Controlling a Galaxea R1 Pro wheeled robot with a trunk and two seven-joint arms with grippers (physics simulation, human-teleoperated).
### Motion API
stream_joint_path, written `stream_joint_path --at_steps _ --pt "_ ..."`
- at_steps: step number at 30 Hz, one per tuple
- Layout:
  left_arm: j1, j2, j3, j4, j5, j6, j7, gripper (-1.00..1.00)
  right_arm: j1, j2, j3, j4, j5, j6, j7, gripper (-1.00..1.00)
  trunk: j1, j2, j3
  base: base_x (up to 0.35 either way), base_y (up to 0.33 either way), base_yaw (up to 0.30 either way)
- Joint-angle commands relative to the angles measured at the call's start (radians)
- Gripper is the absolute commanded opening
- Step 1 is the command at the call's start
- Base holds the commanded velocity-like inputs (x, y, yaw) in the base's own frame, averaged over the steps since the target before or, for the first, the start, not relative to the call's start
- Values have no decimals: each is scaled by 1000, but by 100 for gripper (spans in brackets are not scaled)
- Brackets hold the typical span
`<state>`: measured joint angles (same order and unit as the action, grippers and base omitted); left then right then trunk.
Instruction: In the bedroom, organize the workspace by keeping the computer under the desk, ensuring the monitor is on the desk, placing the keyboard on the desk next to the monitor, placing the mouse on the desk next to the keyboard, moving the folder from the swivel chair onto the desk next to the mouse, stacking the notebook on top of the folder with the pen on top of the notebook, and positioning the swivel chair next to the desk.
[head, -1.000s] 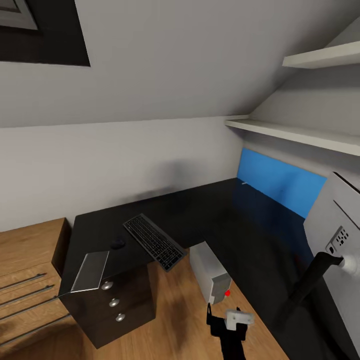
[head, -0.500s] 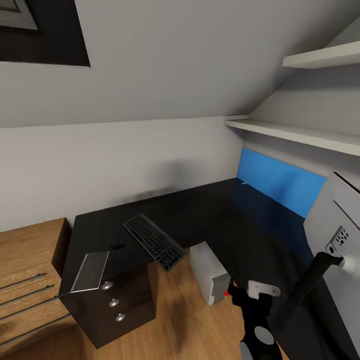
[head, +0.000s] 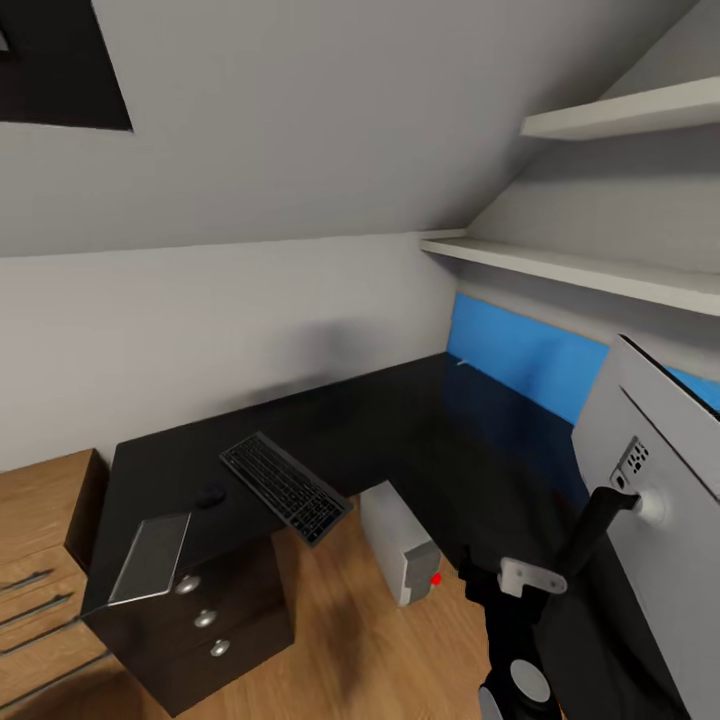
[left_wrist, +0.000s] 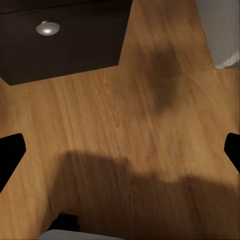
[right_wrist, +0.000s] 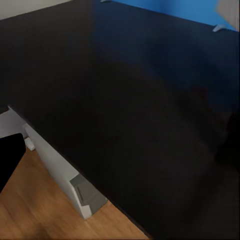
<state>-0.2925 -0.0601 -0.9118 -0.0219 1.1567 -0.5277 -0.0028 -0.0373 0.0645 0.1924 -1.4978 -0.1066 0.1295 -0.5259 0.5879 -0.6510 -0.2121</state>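
Sloped grey ceiling and two white shelves (head: 590, 270) hem in your L-shaped glossy black surface (head: 420, 440), with its blue back panel (head: 520, 355) along the right wing. On the left wing you have the keyboard (head: 285, 486) lying diagonally with its near corner over the edge, the mouse (head: 210, 495) just beside its left end, and a flat grey sheet (head: 152, 557) overhanging the front above the knobbed drawers (head: 205, 620). Your computer (head: 398, 540) stands on the wood floor (head: 340, 640) in the inner corner, partly tucked beneath the top. At far right the monitor (head: 655, 480) shows its light-grey back and black stand. Your right end effector (head: 525, 578) hovers at the surface's edge near the computer; you cannot tell its opening. Your left end effector (left_wrist: 120, 150) is spread wide over the floor, holding nothing.
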Motion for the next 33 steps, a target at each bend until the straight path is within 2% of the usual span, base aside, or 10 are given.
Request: stream_joint_path --at_steps 1,14,23,33 --pt "0 0 -9 0 9 -3 0 100 -1 -1 2 -1 -5 4 -7 100 0 -1 -2 0 0 -265" --pt "0 0 -9 0 9 -3 0 100 -1 -5 -5 4 -2 -2 -28 100 0 -1 -2 0 0 -266" --pt "0 0 -9 0 9 -3 0 100 -1 -6 -94 33 -2 -26 -37 100 0 -1 -2 0 0 -263" --pt "0 0 -9 0 9 -3 0 100 -1 -8 -108 36 -2 -40 -37 100 0 -1 -2 0 0 -262"
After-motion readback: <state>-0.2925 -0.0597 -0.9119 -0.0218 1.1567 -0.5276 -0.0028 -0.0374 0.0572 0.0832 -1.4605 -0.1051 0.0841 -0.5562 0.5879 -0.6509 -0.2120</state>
